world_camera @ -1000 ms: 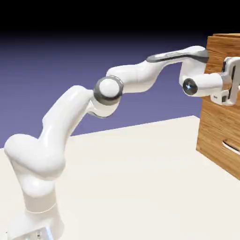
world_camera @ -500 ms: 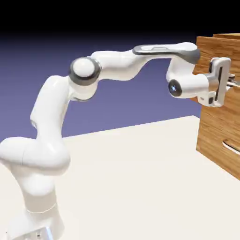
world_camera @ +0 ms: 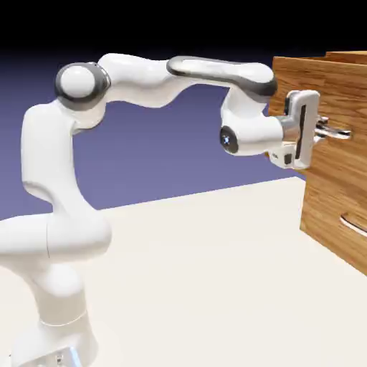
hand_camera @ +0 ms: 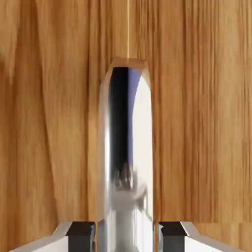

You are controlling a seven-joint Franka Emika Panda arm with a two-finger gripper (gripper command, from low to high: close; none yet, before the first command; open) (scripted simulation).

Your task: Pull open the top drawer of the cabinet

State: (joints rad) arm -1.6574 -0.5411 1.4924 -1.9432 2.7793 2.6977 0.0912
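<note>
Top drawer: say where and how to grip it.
Best gripped by its handle, from the front, one finger on each long side, as the gripper has it now. The handle is a slim bar standing proud of the flat front, which itself offers nothing to pinch.

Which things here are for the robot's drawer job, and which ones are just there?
For the job:
- the top drawer, already pulled out
- its silver handle
- the hand, closed on that handle
- the cabinet

Just there:
- the lower drawer's handle
- the pale table, which only sits under everything
</note>
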